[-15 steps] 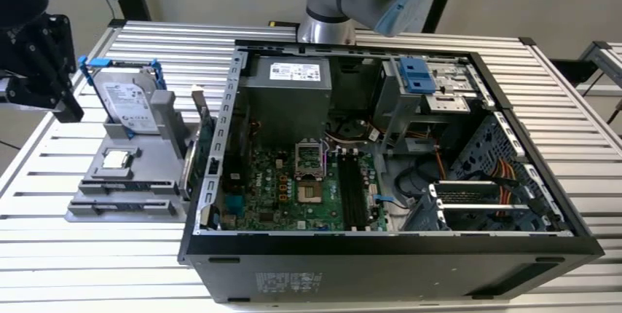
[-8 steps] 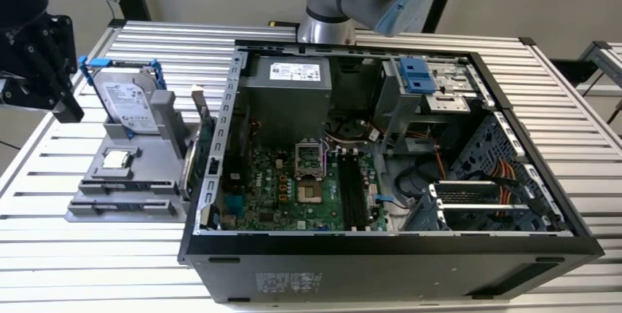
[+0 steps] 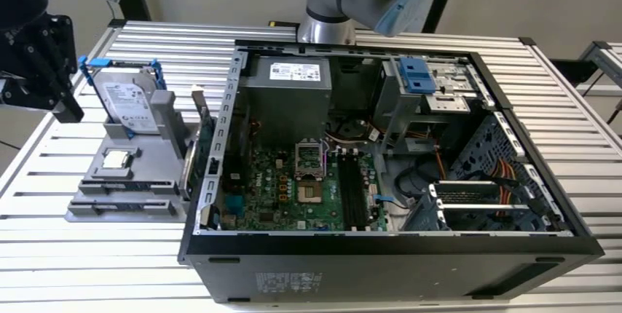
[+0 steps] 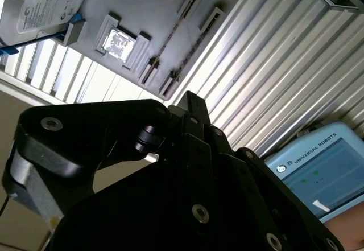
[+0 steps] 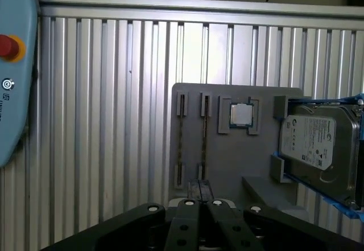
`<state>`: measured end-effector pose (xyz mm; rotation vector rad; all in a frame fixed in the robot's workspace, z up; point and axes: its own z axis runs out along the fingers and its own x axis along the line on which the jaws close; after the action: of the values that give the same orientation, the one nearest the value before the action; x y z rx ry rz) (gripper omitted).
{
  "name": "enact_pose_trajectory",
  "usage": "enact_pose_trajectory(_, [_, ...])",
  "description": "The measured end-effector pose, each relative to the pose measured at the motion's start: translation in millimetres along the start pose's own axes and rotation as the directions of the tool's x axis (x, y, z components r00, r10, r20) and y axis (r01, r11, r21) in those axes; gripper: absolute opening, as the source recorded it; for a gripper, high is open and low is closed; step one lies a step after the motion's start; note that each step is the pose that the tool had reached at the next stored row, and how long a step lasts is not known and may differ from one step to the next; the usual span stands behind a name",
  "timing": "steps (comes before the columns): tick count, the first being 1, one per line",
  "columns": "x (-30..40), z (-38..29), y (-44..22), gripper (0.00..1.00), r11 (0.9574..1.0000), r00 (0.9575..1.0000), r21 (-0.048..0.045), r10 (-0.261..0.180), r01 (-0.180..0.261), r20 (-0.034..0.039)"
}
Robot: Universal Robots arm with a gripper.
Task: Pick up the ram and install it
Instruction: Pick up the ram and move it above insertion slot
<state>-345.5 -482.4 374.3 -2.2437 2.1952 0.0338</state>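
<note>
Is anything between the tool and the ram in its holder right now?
Nothing visible. In the first wrist view the tool faces the ram sticks standing on edge in the gray holder, open space between; the hard drive stands aside.

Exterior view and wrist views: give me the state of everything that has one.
Computer case: side open.
Memory slots: look empty.
Memory sticks: both on edge in gray holder.
Hard drive: upright in holder.
Processor chip: lying flat in holder.
Claw: near holder, sticks not grasped.

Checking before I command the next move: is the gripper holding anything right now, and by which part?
Nothing seems held. The gripper hangs apart from the gray tray, where both ram sticks stand in their holders.
</note>
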Motion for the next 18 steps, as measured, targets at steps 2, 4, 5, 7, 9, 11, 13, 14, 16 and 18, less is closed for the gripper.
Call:
enact_pose_trajectory(2, [0.1, 0.0, 0.0, 1.0, 1.0, 1.0, 0.0, 0.0, 0.0, 0.0])
enact_pose_trajectory(4, [0.1, 0.0, 0.0, 1.0, 1.0, 1.0, 0.0, 0.0, 0.0, 0.0])
enact_pose_trajectory(5, [0.1, 0.0, 0.0, 1.0, 1.0, 1.0, 0.0, 0.0, 0.0, 0.0])
enact_pose_trajectory(7, [0.2, 0.0, 0.0, 1.0, 1.0, 1.0, 0.0, 0.0, 0.0, 0.0])
enact_pose_trajectory(9, [0.3, 0.0, 0.0, 1.0, 1.0, 1.0, 0.0001, 0.0, 0.0, 0.0])
enact_pose_trajectory(11, [0.3, 0.3, 0.0, 1.0, 1.0, 1.0, -0.0001, 0.0, 0.0, -0.0001])
enact_pose_trajectory(13, [0.4, 1.3, 0.0, 1.0, 1.0, 1.0, 0.0, 0.0, 0.0, -0.0004])
enact_pose_trajectory(14, [0.4, 1.9, 0.0, 1.0, 1.0, 1.0, 0.0, 0.0, 0.0, -0.0005])
enact_pose_trajectory(16, [0.4, 3.1, -0.1, 1.0, 1.0, 1.0, 0.0, 0.0, 0.0, -0.0005])
enact_pose_trajectory(18, [0.4, 4.5, -0.1, 1.0, 1.0, 1.0, 0.0, 0.0, 0.0, -0.0005])
